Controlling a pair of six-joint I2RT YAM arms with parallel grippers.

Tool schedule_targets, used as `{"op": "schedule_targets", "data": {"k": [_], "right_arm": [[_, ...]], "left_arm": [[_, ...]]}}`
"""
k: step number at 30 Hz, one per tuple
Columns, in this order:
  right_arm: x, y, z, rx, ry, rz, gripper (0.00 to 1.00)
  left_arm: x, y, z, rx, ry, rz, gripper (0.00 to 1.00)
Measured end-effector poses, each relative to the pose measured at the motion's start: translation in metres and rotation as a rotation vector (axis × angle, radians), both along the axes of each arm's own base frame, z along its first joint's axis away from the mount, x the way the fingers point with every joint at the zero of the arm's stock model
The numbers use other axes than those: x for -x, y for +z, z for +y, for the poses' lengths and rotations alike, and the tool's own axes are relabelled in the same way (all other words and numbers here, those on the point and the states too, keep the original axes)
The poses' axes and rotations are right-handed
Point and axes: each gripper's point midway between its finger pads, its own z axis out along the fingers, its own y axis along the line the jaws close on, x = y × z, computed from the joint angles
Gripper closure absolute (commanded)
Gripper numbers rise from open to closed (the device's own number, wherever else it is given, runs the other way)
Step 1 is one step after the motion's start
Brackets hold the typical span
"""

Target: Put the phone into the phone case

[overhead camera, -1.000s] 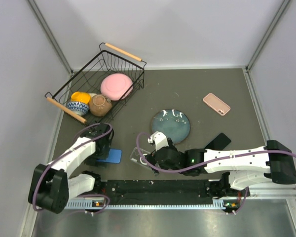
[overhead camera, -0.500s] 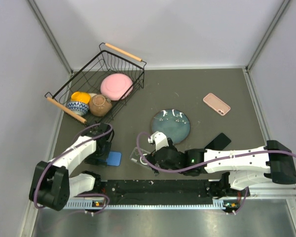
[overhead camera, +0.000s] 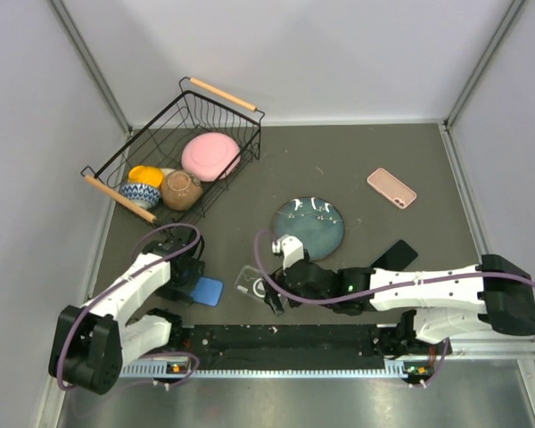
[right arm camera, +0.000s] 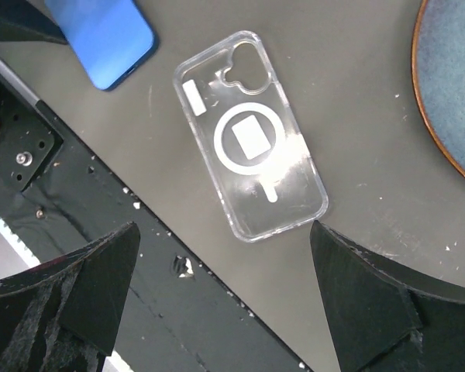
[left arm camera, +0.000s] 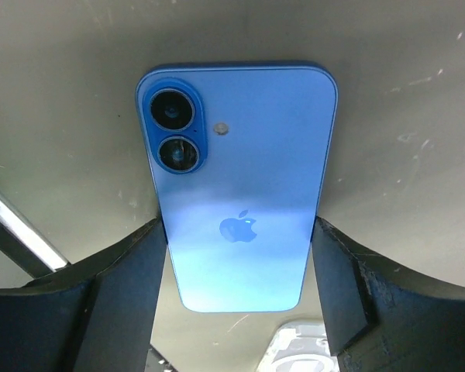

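Step in hand, phone pickup: blue phone [left arm camera: 244,209] pinched by its long edges in my left gripper [left arm camera: 239,232], just left of the clear case [right arm camera: 249,178] lying flat beneath my wide-open, empty right gripper [right arm camera: 223,232]; next, I reckon, calls for passing it to my right gripper.

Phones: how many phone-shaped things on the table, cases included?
4. A blue phone in the left gripper, near left; a clear case beside it, under the open right gripper; a black one right of the plate; a pink one far right. None seems hidden.
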Motion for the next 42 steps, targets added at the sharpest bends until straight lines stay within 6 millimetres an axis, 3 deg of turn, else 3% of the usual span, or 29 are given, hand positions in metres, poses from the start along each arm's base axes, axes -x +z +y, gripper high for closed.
{"op": "schedule_targets", "data": {"k": [7,11,23,34,37,38,40,41,42], "right_arm": [[-0.015,-0.018,-0.002,-0.111,-0.01,0.129,0.1],[-0.015,-0.013,0.019,-0.179,0.038,0.164,0.11],[-0.006,-0.034,0.087,-0.2,0.196,0.301,0.27],[-0.009,-0.06,0.111,-0.197,0.23,0.38,0.44],[-0.008,-0.064,0.115,-0.197,0.234,0.394,0.54],[-0.008,-0.065,0.117,-0.198,0.234,0.397,0.66],[-0.009,-0.066,0.118,-0.197,0.228,0.397,0.78],[-0.011,-0.067,0.117,-0.193,0.221,0.397,0.88],[-0.012,-0.068,0.116,-0.191,0.212,0.4,0.93]], "left_arm": [[0.0,0.003,-0.014,0.07,-0.14,-0.044,0.77],[-0.004,0.006,-0.024,0.119,-0.224,-0.107,0.81],[-0.013,0.011,-0.047,0.206,-0.42,-0.197,0.88],[-0.006,0.017,-0.057,0.267,-0.502,-0.298,0.89],[-0.004,0.018,-0.06,0.286,-0.515,-0.32,0.89],[-0.003,0.018,-0.061,0.289,-0.518,-0.324,0.89],[-0.003,0.019,-0.062,0.296,-0.531,-0.333,0.89],[-0.003,0.02,-0.062,0.296,-0.534,-0.34,0.84],[-0.003,0.021,-0.063,0.297,-0.538,-0.345,0.77]]}}
